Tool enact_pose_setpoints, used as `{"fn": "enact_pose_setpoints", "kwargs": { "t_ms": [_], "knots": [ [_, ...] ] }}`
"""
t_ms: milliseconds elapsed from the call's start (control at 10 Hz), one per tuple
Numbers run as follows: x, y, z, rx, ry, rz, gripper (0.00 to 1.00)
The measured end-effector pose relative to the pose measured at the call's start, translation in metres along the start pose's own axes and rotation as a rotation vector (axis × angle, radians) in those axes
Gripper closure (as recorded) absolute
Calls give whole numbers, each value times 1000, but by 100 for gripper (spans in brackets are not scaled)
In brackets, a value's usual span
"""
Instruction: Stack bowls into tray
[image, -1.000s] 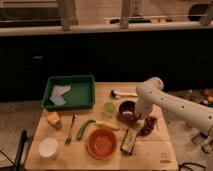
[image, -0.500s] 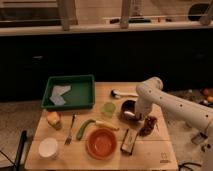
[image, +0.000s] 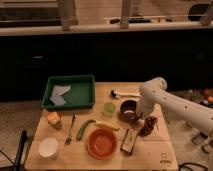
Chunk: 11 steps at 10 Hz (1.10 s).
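The dark brown bowl (image: 128, 108) sits on the wooden table right of centre. The wider orange-red bowl (image: 102, 142) sits near the front edge. The dark green tray (image: 69, 92) lies at the back left and holds a pale napkin. My white arm reaches in from the right, and my gripper (image: 138, 115) hangs at the right rim of the brown bowl, low over the table.
A pale green cup (image: 108, 108) stands left of the brown bowl. A spoon (image: 124, 93) lies behind it. A banana (image: 107, 125), a green cucumber (image: 85, 128), a fork (image: 71, 130), an orange fruit (image: 53, 119), a white cup (image: 48, 147) and a dark packet (image: 129, 141) lie around.
My arm has barely moved and is still at the brown bowl's right rim. The bowls and tray have not moved.
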Motion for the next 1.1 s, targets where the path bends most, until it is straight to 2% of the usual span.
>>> {"fn": "enact_pose_setpoints", "kwargs": {
  "t_ms": [100, 400, 1100],
  "knots": [
    [1, -2, -7, 42, 10, 5, 100],
    [1, 6, -23, 103, 31, 13, 100],
    [-2, 11, -48, 207, 42, -8, 100]
  ]
}}
